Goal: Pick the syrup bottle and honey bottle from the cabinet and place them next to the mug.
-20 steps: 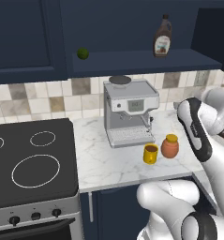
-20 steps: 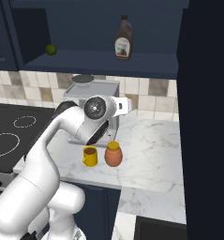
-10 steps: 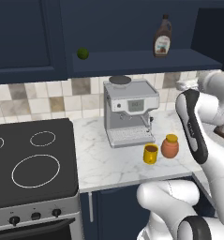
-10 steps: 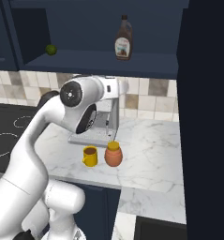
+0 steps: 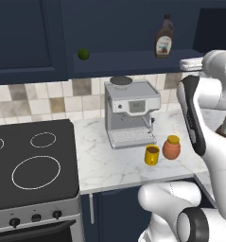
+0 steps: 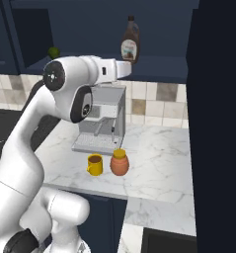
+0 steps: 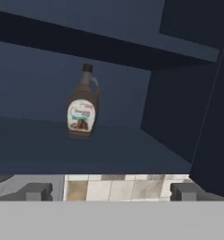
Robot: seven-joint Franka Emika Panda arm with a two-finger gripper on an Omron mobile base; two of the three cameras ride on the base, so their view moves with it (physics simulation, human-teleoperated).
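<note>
Silver espresso machine (image 5: 132,112) upright on white marbled counter (image 5: 109,160), far below the fingers, back against beige and brown tiled backsplash (image 5: 34,94). Small green lime (image 5: 83,53) on the shelf, well off to the fingers' left. Black stovetop (image 5: 31,163) with white ring markings left of the counter, row of knobs (image 5: 35,218) along its front edge, lower and further from the fingers than anything else.

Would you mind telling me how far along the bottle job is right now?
Done: the honey bottle stands beside the mug on the counter. In hand: nothing; the claw is open, facing the syrup bottle on the cabinet shelf. Left: grasp that bottle and set it by the mug.
</note>
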